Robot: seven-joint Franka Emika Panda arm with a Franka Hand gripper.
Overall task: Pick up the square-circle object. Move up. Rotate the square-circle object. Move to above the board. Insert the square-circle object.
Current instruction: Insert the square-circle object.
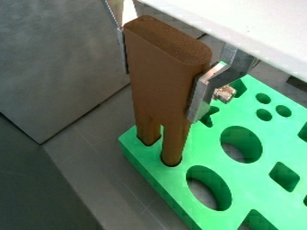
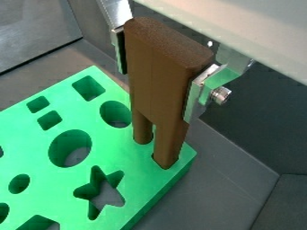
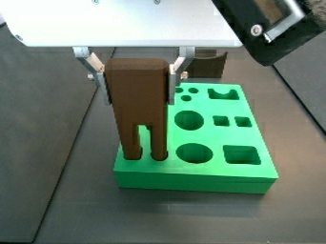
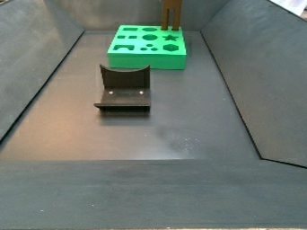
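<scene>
Standing upright, one tall, narrow brown wood-like block with a notched lower end, the square-circle object (image 3: pixel 136 105), has its long axis vertical and its two short prongs pointing down into the board. No brand, label or writing can be read on any item in view.

One bright green thick rectangular board (image 3: pixel 250 172) lies on the dark grey floor (image 4: pixel 168 135), near the far wall in a side view (image 4: pixel 149 56). Its top carries cut-out holes: round, square, star and others; the full count cannot be told, since the block and gripper hide part of the surface. In both wrist views the prongs (image 1: pixel 156 135) (image 2: pixel 156 148) reach the board's top near one edge; how far they enter cannot be told.

One gripper (image 3: pixel 133 65), mounted under a white body, is clamped on the upper part of the square-circle object, one flat silver finger (image 1: pixel 204 90) on each narrow side. A second finger (image 2: pixel 121 49) shows on the opposite side in a wrist view.

One dark L-shaped fixture (image 4: pixel 124 88) stands on the floor, well apart from the board, toward the middle of the bin.
</scene>
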